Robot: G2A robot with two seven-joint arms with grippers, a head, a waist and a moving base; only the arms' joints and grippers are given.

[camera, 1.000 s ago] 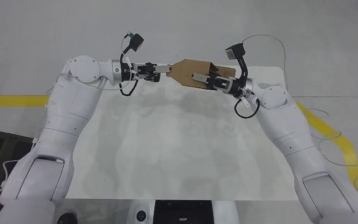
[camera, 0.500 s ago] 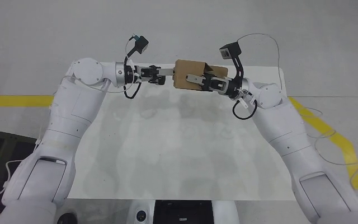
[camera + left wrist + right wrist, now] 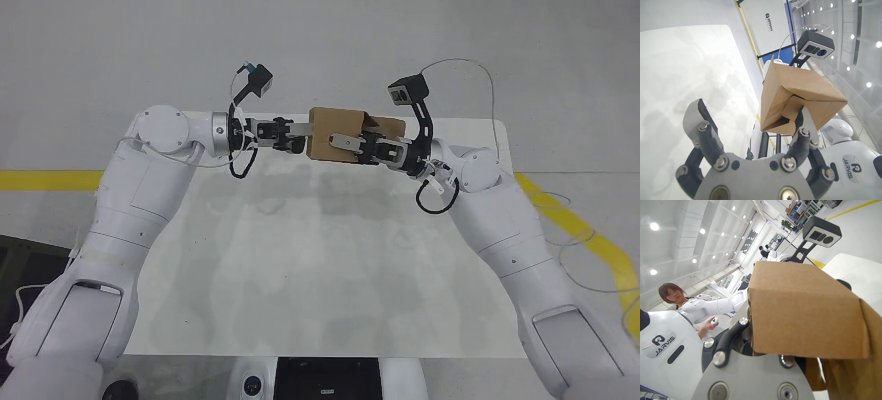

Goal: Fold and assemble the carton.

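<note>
The white surface (image 3: 320,260) lies below the work. The carton (image 3: 340,133) is off it, held in the air over its far edge between the two arms. It is already squared into a brown cardboard tube, and the end facing the left arm is partly closed.

The step in hand looks like tucking that end shut. To do it well, the right end effector (image 3: 350,143) should hold the body rigid and level. The push should run straight along the carton's length, so the walls stay square and do not skew into a diamond. Pressure belongs on the middle of the tuck flap (image 3: 791,108), near its crease, and it should be gentle — a hard or off-centre shove would likely buckle the thin board or twist the carton in the other arm's hold.

The right end effector is clamped on the carton, with one finger lying across the top wall; the other is hidden behind cardboard.

The left end effector (image 3: 751,109) stands wide apart and grips nothing. One fingertip (image 3: 806,117) presses against the folded flap at the carton's end, while the other (image 3: 702,111) hangs free, well apart from the cardboard.
</note>
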